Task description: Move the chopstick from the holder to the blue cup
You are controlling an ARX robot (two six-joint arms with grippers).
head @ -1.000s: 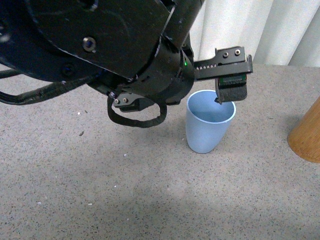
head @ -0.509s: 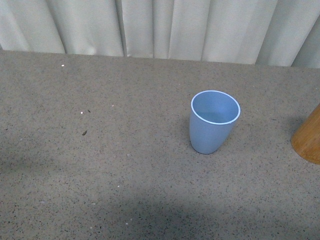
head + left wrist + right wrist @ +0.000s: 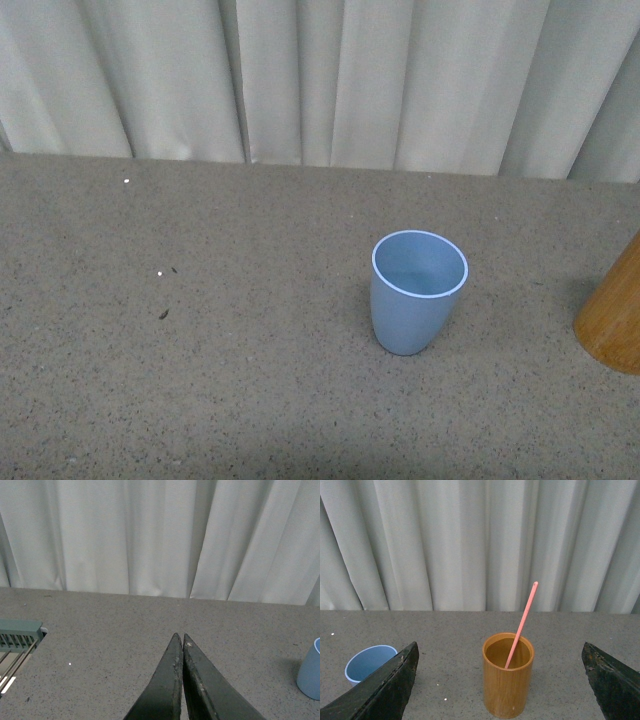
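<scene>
The blue cup stands upright and empty on the grey table, right of centre in the front view. It also shows in the right wrist view and at the edge of the left wrist view. The tan holder stands upright with one pink-red chopstick leaning in it; only its edge shows in the front view. My right gripper is open, wide apart, facing the holder from a distance. My left gripper is shut and empty above the table. Neither arm shows in the front view.
Pale pleated curtains hang along the table's far edge. A grey-green metal fixture sits at the side in the left wrist view. A few small specks lie on the table surface.
The arm that filled the front view over the blue cup one second ago has left the view. The view has since shifted, showing more curtain.
</scene>
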